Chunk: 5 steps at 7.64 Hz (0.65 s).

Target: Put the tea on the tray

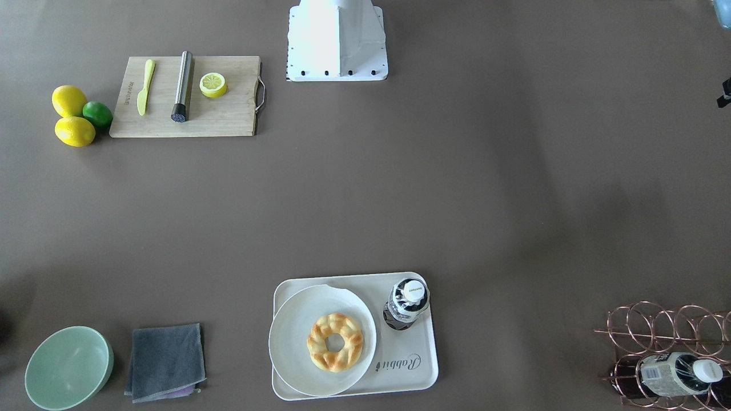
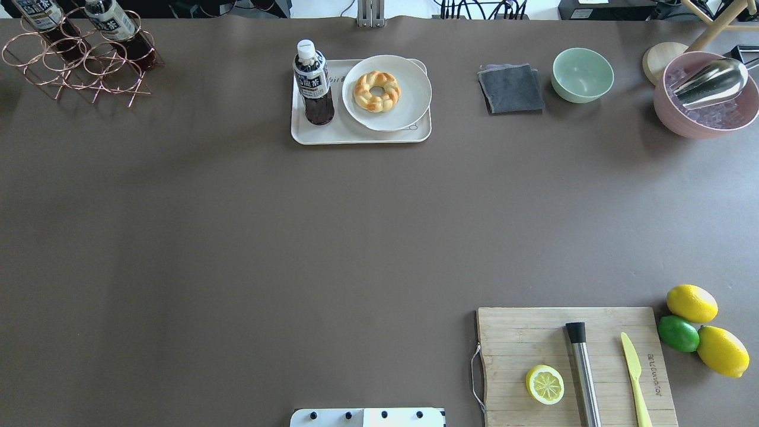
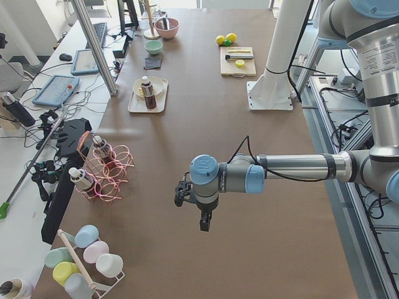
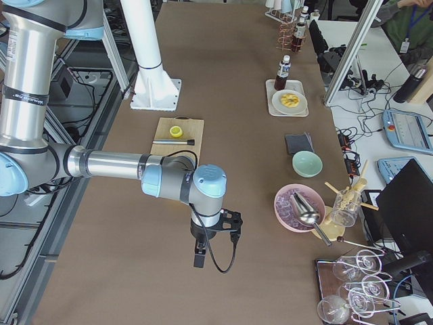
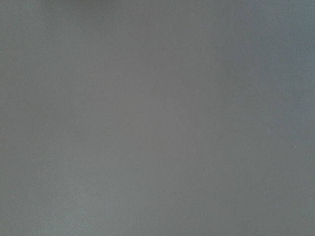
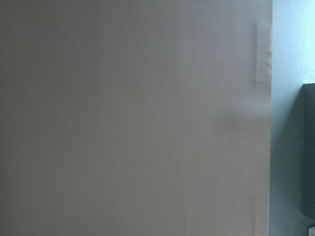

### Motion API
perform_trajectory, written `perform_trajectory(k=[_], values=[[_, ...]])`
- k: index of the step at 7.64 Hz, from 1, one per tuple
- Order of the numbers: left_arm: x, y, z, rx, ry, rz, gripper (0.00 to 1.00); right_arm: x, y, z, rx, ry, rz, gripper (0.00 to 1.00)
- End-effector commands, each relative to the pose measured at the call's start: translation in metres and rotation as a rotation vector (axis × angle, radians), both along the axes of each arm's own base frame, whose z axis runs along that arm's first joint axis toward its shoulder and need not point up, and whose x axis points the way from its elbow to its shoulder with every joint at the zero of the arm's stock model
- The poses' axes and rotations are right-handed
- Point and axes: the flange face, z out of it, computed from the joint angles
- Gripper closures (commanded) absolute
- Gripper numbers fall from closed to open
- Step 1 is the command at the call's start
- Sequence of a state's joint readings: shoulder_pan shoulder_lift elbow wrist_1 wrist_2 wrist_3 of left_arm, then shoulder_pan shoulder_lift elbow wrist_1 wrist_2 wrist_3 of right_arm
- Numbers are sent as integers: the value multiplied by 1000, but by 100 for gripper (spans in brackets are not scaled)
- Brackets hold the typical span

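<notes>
The tea (image 2: pixel 313 83) stands upright, cap on, on the tray (image 2: pixel 356 135), at the tray's end nearer the wire rack (image 2: pixel 77 59). Beside it on the tray lies a round white plate (image 2: pixel 409 89) with a twisted ring pastry (image 2: pixel 376 91). The rack, well apart from the tray, holds two more bottles (image 2: pixel 112 24). Past the tray's other end lie a grey cloth (image 2: pixel 510 89) and a green bowl (image 2: pixel 582 74). My left gripper (image 3: pixel 204 221) and right gripper (image 4: pixel 198 257) hang over bare table (image 2: pixel 296 237), far from the tray. I cannot tell how wide either stands; no object shows in either.
</notes>
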State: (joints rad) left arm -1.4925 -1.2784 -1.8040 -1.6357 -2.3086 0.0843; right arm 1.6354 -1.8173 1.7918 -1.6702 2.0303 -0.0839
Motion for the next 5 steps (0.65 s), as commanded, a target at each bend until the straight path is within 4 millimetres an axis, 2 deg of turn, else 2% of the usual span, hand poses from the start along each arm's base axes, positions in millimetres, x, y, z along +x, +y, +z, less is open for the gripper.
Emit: perform_trajectory(k=[1, 5], values=[[0, 0, 0, -1, 0, 0, 3, -6, -2, -6, 10, -67, 10, 0], [0, 2, 7, -32, -2, 1, 3, -6, -3, -10, 21, -68, 8, 0]])
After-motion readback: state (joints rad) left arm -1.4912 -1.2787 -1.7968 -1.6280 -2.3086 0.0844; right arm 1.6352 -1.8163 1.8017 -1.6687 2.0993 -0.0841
